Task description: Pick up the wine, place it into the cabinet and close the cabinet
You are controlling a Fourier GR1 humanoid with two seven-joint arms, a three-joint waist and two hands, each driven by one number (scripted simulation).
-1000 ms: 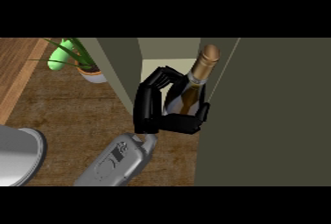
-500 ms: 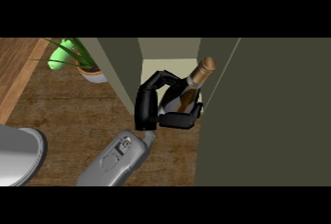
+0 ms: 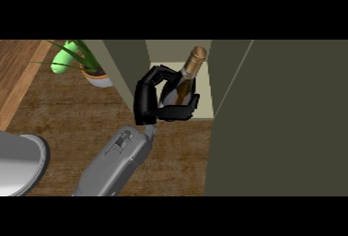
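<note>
So the biggest thing here is the cabinet (image 3: 285,120), its dark door panel filling the whole right side of the view, with a narrow pale opening near the top middle. Risk number one, I'd say: that gap looks tight, and the door edge sits just beside the bottle, so any sideways drift could knock glass against the door or the left wall.

Next down, the wooden bench (image 3: 75,115) runs underneath, with a grey rounded thing (image 3: 17,163) at the lower left edge and a potted plant (image 3: 81,64) up top left, well apart from the action. Neither looks in the way.

Then the grey forearm comes up from the bottom, ending in the robot hand (image 3: 159,99), which I take to be the left since it's the only one showing and comes in left of centre; the other is out of view. Its fingers are curled around the wine (image 3: 185,80), gripping it low on the body.

The wine bottle is tilted, neck pointing up into the cabinet opening, roughly at the threshold. If it gets let go while leaning like that, I'd guess it could tip over. Can't tell whether its base touches the shelf.
</note>
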